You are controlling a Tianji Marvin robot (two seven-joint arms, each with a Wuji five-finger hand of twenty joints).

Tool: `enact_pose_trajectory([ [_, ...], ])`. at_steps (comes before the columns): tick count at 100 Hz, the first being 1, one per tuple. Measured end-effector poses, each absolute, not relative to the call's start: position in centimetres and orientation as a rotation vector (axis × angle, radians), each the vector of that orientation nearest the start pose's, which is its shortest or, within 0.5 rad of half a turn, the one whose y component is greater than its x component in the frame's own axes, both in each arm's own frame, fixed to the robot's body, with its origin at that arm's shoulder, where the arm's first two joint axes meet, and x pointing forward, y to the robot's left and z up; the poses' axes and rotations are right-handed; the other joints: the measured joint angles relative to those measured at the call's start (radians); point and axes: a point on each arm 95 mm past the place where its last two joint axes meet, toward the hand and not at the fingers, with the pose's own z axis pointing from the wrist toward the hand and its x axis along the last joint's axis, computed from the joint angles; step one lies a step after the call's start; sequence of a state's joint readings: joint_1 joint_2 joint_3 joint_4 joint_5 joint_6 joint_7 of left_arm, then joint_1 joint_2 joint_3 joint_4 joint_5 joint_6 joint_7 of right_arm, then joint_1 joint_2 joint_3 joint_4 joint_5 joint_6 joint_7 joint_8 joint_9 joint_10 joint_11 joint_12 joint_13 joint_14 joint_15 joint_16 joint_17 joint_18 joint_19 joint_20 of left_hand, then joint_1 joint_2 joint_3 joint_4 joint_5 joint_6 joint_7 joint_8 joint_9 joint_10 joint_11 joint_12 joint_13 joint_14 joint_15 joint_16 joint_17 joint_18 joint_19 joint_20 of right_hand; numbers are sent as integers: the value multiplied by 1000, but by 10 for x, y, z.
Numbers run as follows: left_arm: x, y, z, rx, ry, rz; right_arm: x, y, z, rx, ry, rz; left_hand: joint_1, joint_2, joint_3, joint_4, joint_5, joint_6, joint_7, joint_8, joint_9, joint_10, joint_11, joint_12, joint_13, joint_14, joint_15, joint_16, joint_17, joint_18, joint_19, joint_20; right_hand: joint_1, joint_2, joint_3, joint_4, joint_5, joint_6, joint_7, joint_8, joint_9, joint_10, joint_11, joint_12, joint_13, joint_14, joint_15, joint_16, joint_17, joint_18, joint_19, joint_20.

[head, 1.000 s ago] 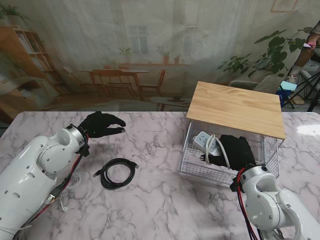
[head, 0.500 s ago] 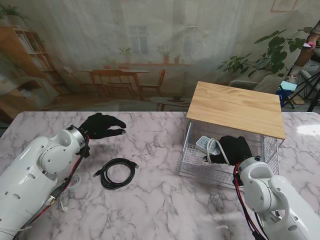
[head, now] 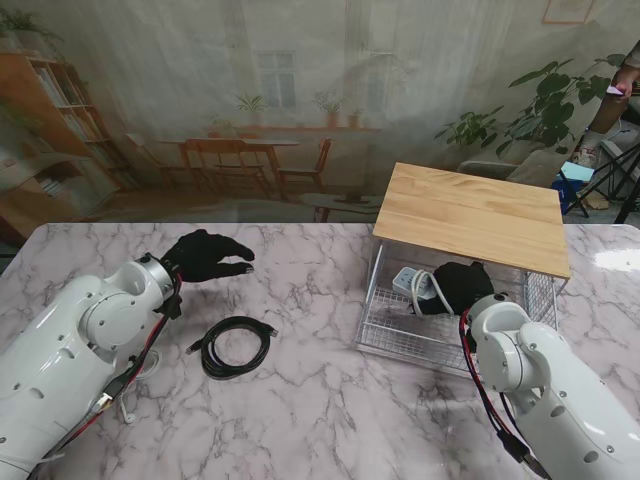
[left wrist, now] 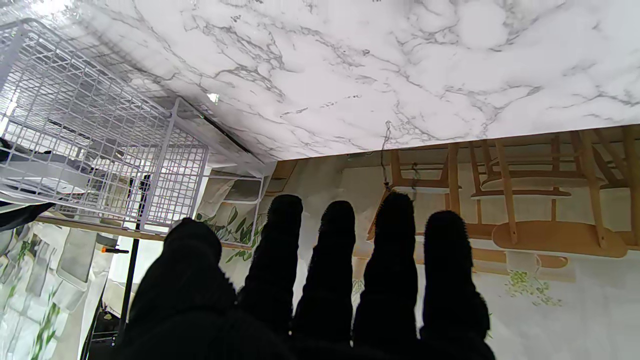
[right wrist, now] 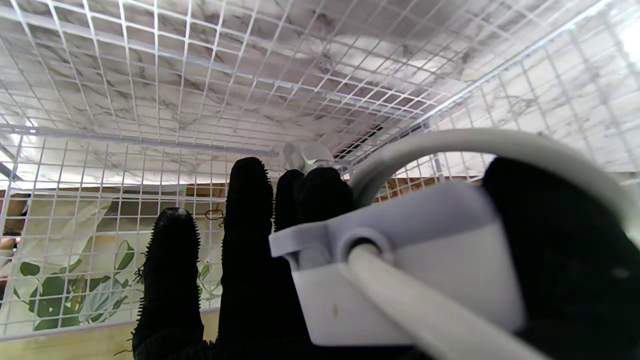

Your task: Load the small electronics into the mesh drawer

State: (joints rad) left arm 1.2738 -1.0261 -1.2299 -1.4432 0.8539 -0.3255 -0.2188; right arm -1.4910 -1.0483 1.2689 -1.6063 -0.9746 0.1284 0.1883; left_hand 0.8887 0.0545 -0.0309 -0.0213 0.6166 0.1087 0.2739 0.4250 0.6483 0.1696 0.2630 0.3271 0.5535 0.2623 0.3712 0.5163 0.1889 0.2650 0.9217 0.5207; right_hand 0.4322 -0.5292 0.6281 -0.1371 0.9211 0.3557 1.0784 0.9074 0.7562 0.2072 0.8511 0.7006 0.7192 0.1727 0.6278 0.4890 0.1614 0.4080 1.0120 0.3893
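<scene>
Mesh drawer [head: 385, 335]: pulled out under wooden top [head: 470, 215]. White power strip [head: 412, 283], cord looped: inside drawer, grasped by right hand [head: 462, 285]. Advice: lower to drawer floor, tuck cord inside walls, then release. Left hand [head: 205, 254]: empty, fingers spread, well left of drawer. Black coiled cable [head: 236, 346]: on table, left of drawer, unloaded.

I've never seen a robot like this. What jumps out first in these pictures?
Probably the black-gloved right hand reaching inside the wire mesh drawer under a wooden top, clutching a white power strip with its thick cord. Across the marble table, a coiled black cable lies beside the left arm, whose left hand hovers open.
</scene>
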Motion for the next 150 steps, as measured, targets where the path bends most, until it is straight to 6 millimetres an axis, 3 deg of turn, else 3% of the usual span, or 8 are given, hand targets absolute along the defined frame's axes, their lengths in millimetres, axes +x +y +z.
enact_pose_trajectory([
  [28,476,35,-267,-1087,1757,-1543,451,-49,-309,1293,1518,1182,0,0,0,0,0,7,-10,-2,0,0,-11,0,0,0,0,0,-3,0,0,0,0,0,-1,0,-9,-8,0,0,-12,-12,0,0,-13,-1,0,-2,0,-13,0,0],
  [56,476,37,-269,-1083,1769,-1531,455,-49,-312,1255,1558,1117,0,0,0,0,0,8,-11,-2,0,0,-11,0,0,0,0,0,-3,0,0,0,0,10,-17,0,-21,-23,2,-21,-15,-27,-2,-2,-22,-11,-2,-13,0,-24,0,0],
  [75,476,37,-270,-1081,1776,-1523,456,-54,-315,1163,1623,1049,0,0,0,0,0,8,-11,-2,0,0,-11,0,-1,0,0,0,-4,0,0,0,0,12,-31,-1,-41,-56,-12,-115,-27,-56,-17,-16,-36,-16,-2,-18,0,-25,0,0],
  [98,476,37,-271,-1076,1786,-1517,454,-62,-318,1086,1680,1001,0,0,0,0,0,8,-14,-2,0,0,-11,0,-11,0,0,0,-4,0,0,0,1,12,-31,-9,-154,-152,-24,-331,-79,-109,-55,-53,-47,-41,-2,-20,0,-36,0,0],
  [107,477,37,-272,-1075,1789,-1516,454,-64,-322,1076,1694,981,0,0,0,0,-1,8,-15,-2,0,0,-11,0,-11,0,0,0,-4,0,0,0,-5,12,-29,-9,-186,-205,-146,-391,-118,-131,-77,-96,-64,-42,-3,-28,-1,-37,0,0],
  [120,477,37,-272,-1074,1793,-1513,455,-67,-326,1058,1717,950,0,0,0,0,-1,8,-15,-2,0,0,-11,0,-11,0,0,0,-5,0,0,0,-109,23,28,-1,-285,-266,-440,-374,-193,-135,-134,-190,-76,-54,-37,-41,-14,-38,-1,0],
  [141,477,37,-272,-1070,1800,-1507,454,-70,-329,1057,1725,911,0,0,0,0,-2,8,-18,-2,0,0,-11,0,-11,0,0,0,-5,0,0,0,-255,62,-45,1,-485,-278,-636,-484,-356,-112,-161,-250,-154,-57,-54,-45,-53,-34,-8,32],
  [150,477,36,-272,-1069,1801,-1508,454,-72,-330,1047,1730,870,0,0,0,0,-2,8,-18,-2,0,0,-11,0,-11,0,0,0,-5,0,0,0,-308,79,-50,1,-551,-268,-660,-519,-409,-110,-163,-262,-176,-57,-53,-47,-64,-25,-8,62],
])
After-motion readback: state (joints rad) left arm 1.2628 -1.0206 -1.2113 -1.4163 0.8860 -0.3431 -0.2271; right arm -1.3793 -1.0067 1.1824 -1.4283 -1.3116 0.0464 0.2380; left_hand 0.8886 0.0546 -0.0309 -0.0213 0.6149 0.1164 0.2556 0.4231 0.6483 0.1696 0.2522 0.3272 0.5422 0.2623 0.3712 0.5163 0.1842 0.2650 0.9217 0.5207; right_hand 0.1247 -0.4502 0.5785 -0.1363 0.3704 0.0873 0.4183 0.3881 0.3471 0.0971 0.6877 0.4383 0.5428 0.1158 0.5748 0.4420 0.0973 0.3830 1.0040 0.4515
